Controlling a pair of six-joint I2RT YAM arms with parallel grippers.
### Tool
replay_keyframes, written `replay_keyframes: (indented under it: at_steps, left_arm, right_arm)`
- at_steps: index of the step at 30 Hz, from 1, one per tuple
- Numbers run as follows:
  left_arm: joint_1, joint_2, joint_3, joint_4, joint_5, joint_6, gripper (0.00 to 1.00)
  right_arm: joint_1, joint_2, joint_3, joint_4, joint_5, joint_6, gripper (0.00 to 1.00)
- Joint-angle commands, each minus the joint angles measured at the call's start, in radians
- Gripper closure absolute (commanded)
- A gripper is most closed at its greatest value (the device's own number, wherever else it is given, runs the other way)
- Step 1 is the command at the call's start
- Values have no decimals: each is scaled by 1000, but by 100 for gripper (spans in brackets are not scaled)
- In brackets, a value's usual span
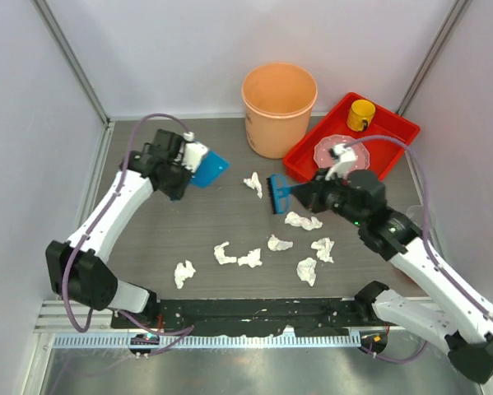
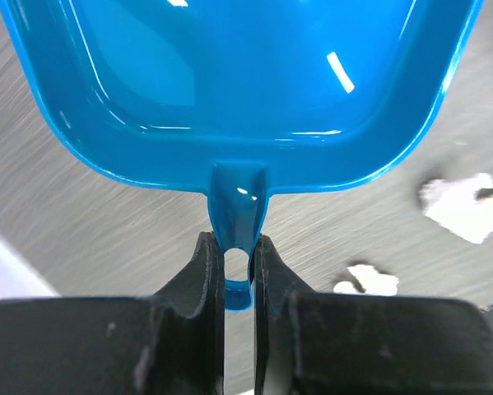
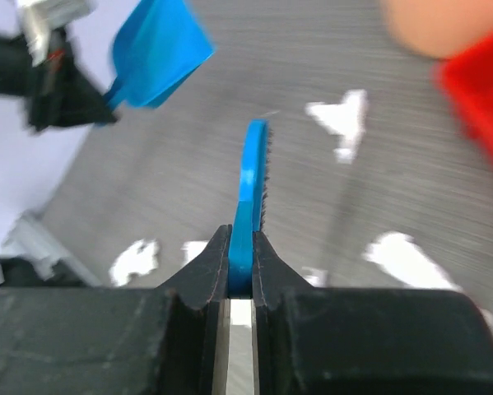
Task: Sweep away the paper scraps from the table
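Your L gripper (image 2: 238, 251) clamped on blue dustpan (image 2: 230, 74) (by its handle), your R gripper (image 3: 241, 247) pinching blue brush (image 3: 253, 169), paper scraps (image 1: 303, 220) strewn over table (image 1: 197, 222) btwn them

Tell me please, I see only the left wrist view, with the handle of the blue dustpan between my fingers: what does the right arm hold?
Observer: The right gripper is shut on a blue brush, held above the middle of the table.
Operator: I see only two white scraps. Where are the others?
Observer: Most of the paper scraps lie scattered over the near half of the table. One more lies just left of the brush.
Operator: Is there a bin somewhere?
Observer: Yes, an orange bucket stands at the far edge, to the right of your dustpan.
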Motion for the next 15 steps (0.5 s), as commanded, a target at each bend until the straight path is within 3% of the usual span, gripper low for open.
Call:
replay_keyframes:
  at_steps: [1, 4, 6, 10, 15]
  left_arm:
    - [135, -109, -32, -41, -103, 29, 100]
    - [204, -183, -66, -56, -153, 54, 100]
    - [274, -235, -87, -61, -170, 75, 100]
    - [404, -302, -120, -59, -163, 109, 100]
    - [480, -368, -169, -101, -140, 121, 100]
  right_arm:
    - [248, 167, 17, 337, -57, 124, 99]
    - [452, 384, 148, 402, -67, 55, 99]
    - [521, 547, 202, 472, -211, 76, 99]
    - [587, 751, 290, 583, -284, 133, 99]
    - [642, 1009, 497, 486, -295, 131, 99]
